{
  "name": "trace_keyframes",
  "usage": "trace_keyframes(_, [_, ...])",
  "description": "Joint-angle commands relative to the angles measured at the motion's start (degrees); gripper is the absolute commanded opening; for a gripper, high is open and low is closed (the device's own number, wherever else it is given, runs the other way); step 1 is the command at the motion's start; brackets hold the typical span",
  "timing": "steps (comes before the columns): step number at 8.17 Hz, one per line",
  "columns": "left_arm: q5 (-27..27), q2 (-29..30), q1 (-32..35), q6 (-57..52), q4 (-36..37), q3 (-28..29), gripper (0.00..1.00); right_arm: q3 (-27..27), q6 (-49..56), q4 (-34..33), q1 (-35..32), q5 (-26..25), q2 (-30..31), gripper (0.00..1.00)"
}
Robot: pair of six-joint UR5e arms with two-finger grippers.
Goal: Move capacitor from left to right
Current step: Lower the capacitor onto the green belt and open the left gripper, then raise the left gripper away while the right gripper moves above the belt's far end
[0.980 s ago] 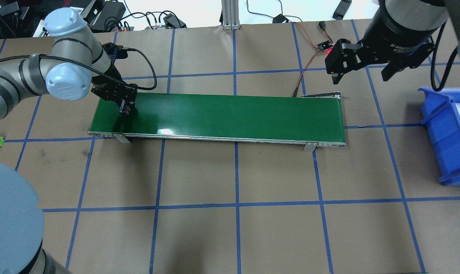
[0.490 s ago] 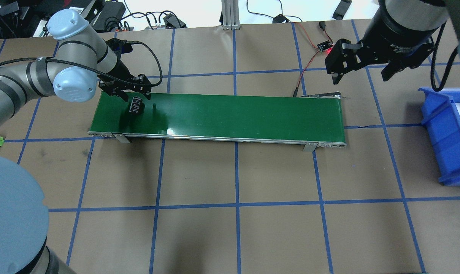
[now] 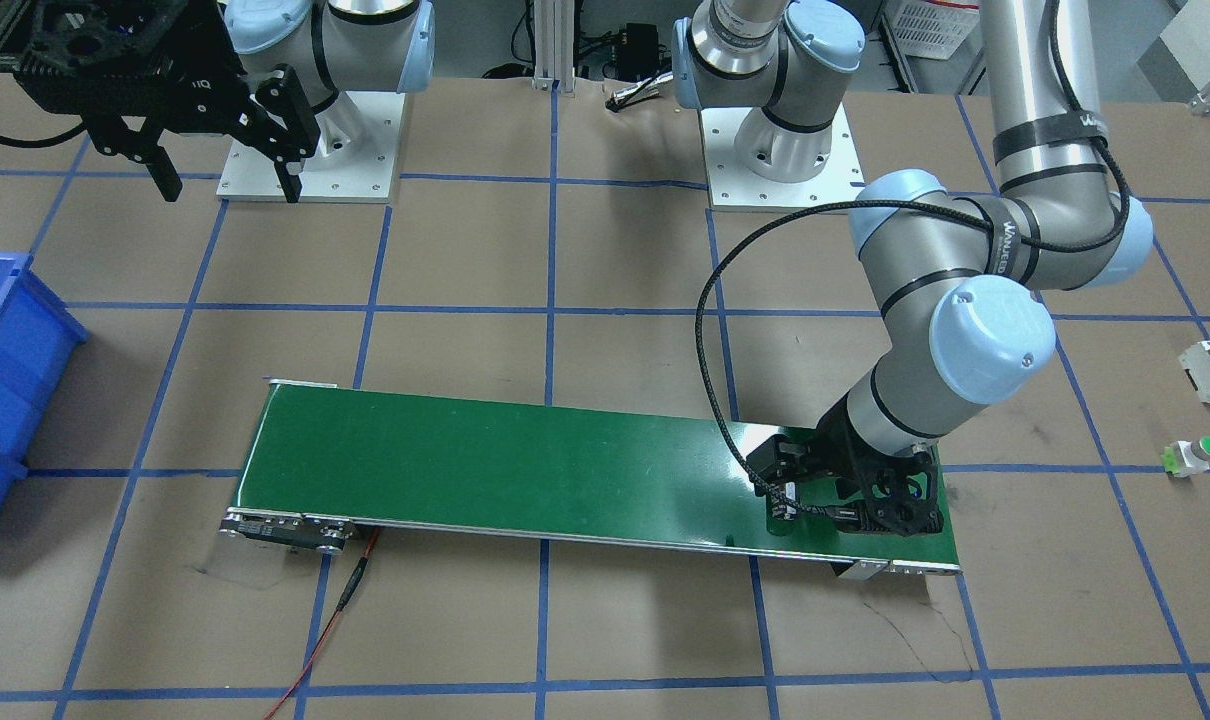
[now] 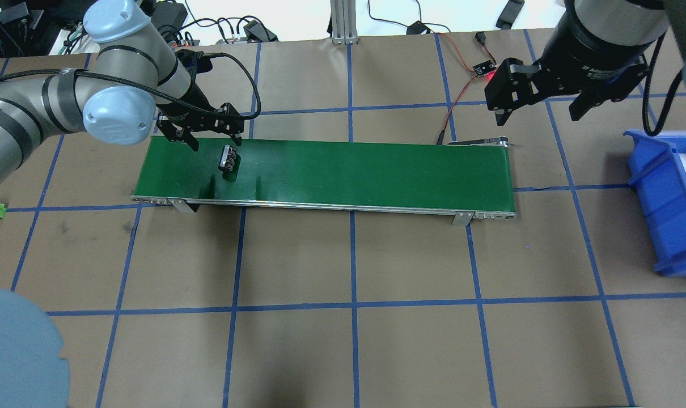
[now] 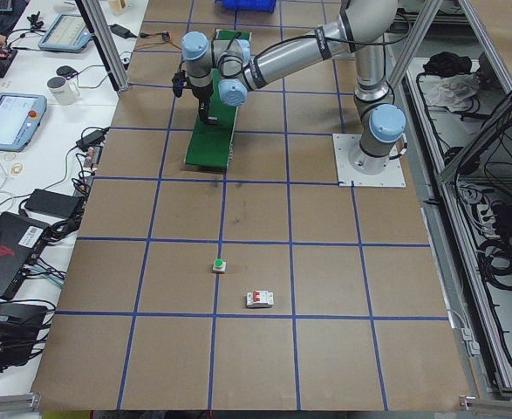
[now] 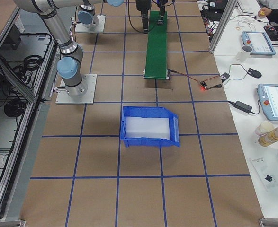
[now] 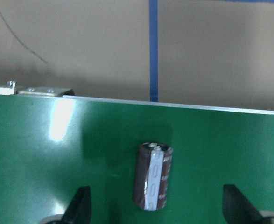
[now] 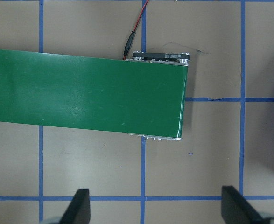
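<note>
Between the spread fingers of your left tool, the capacitor lies on its side on the belt. It is a short, stubby cylinder in a glossy brown-black sleeve. One pale grey stripe runs along its length and faces up, and small marks are printed on the stripe. Its far end is flat with a lighter rim.

From the left wrist camera you see the two dark fingers wide apart. The capacitor is roughly midway between them and touches neither. Its near end sits level with the fingertips and the rest reaches out past them. From overhead it shows just below the tips. In the front-facing view the tool partly hides it.

Under that tool the belt is a long, smooth strip of shiny green that catches white glare. It has a thin metal edge and small metal brackets at its ends. It rests on your counter, a matte brown sheet crossed by blue tape lines.

Your right tool hangs well apart from the capacitor, above the counter beside the belt's other end. Its black fingers are also apart. Beyond that tool stands a blue plastic bin with a pale floor. A red wire runs up to the belt corner nearest the right tool.
</note>
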State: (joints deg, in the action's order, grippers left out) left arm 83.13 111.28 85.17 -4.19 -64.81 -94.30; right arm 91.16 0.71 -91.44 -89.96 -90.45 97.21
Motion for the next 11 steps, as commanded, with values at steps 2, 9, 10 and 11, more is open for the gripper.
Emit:
trace_keyframes(2, [6.96, -6.32, 2.01, 4.25, -11.45, 1.92, 1.00, 0.07, -0.09, -0.31, -0.74, 0.27, -0.87, 1.00])
trace_keyframes(9, [7.49, -11.60, 4.83, 5.86, -16.75, 6.94, 1.00, 6.01, -0.09, -14.77, -0.31, 4.64, -16.69, 1.00])
trace_keyframes(10, [7.49, -11.87, 4.92, 5.69, -16.67, 6.94, 1.00, 9.26, 0.00, -20.04, -0.31, 7.45, -17.05, 1.00])
trace_keyframes(11, [7.57, -12.05, 4.92, 5.34, -16.49, 6.94, 1.00, 11.03, 0.08, -22.96, -0.31, 10.70, -18.09, 1.00])
